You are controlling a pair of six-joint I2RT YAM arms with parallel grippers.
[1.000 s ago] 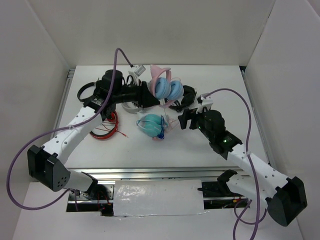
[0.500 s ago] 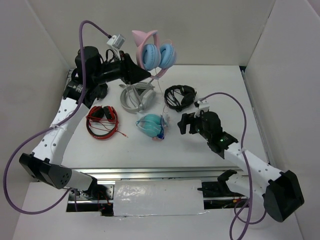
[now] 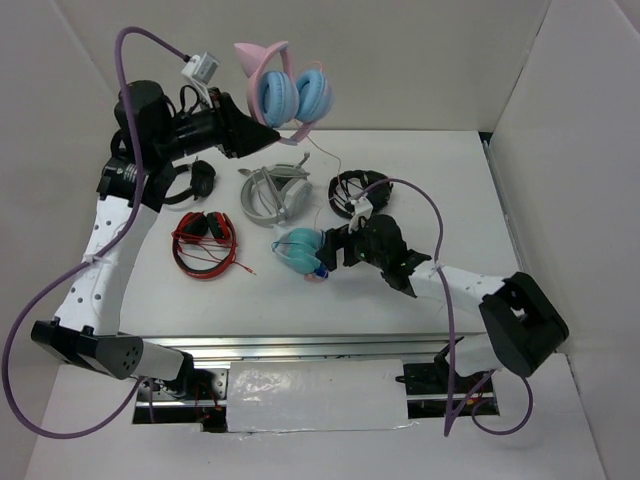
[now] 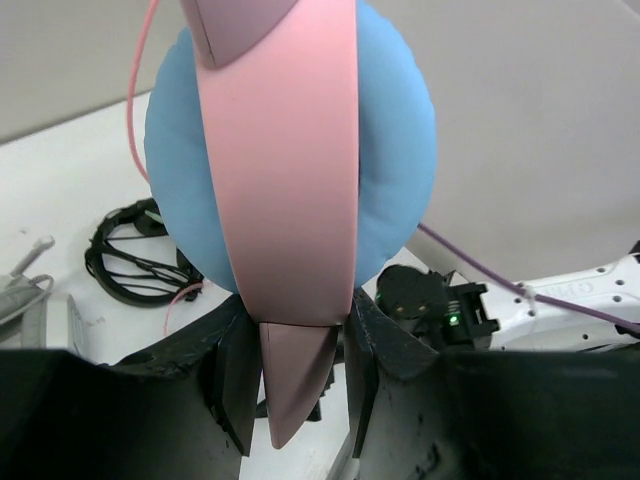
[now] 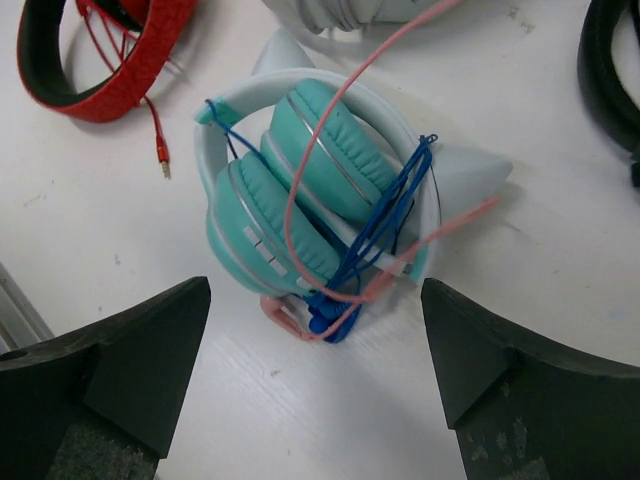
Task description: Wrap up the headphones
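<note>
Top external: left gripper [image 3: 272, 138] raised, jaws clamped on headphones [image 3: 310, 95] headband.
Right gripper [image 5: 315, 350]: jaws wide apart, empty, above teal pair [image 5: 270, 230].
Cable [image 5: 290, 195]: draped across teal pair.

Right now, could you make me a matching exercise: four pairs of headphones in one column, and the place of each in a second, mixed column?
1. pink cat-ear headphones
2. teal headphones
3. red headphones
4. grey headphones

A. on the table, right by the open right gripper
B. on the table's left side
C. in the air, clamped by the left gripper
D. mid-table, just beyond the teal pair

Pairs: 1-C, 2-A, 3-B, 4-D.
</note>
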